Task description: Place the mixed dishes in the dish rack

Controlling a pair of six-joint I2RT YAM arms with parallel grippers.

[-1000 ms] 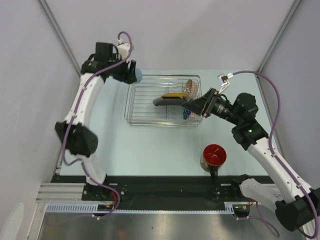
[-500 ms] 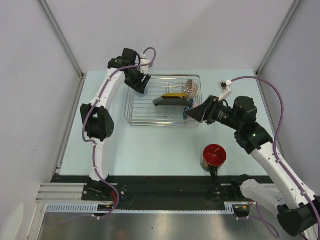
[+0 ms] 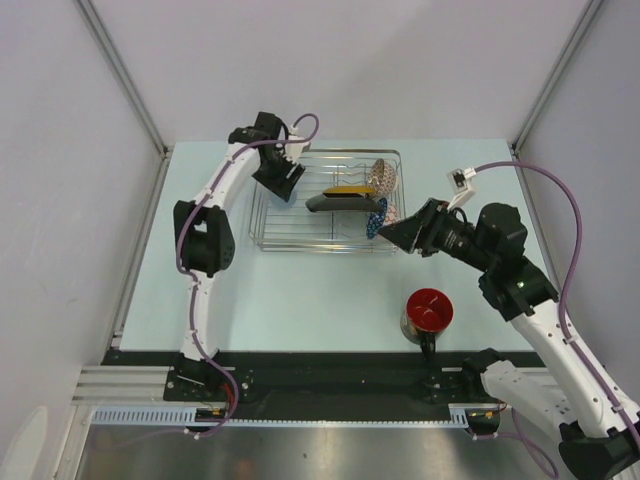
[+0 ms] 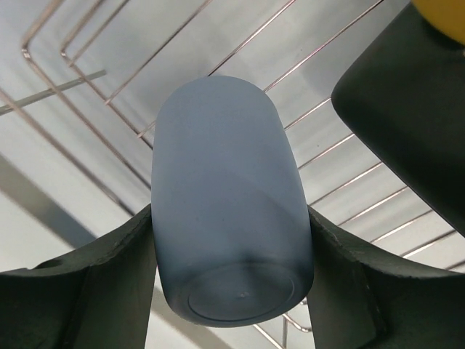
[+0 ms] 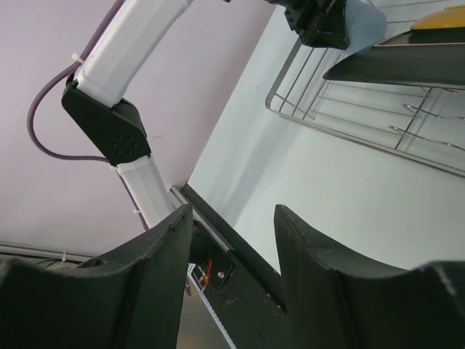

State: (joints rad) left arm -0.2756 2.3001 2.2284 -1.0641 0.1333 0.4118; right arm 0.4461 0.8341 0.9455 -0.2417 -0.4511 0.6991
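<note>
My left gripper (image 3: pixel 283 178) is shut on the light blue cup (image 4: pixel 229 196) and holds it on its side, bottom toward the camera, over the left back part of the dish rack (image 3: pixel 300 225). The cup also shows in the right wrist view (image 5: pixel 363 22). The square black plate with yellow centre (image 3: pixel 345 197) leans tilted in the rack. The speckled bowl (image 3: pixel 383 176) stands at the rack's back right. The dark mug with red inside (image 3: pixel 428 312) stands on the table near the front right. My right gripper (image 3: pixel 397 232) is open and empty beside the rack's front right corner.
A small blue patterned item (image 3: pixel 374 226) sits at the rack's front right corner, close to my right fingers. The black base rail (image 3: pixel 330 368) runs along the near edge. Grey walls close in the table at the back and sides.
My left arm has come down with the cup over the rack's left end. My right gripper has drawn back from the plate, right and nearer.
</note>
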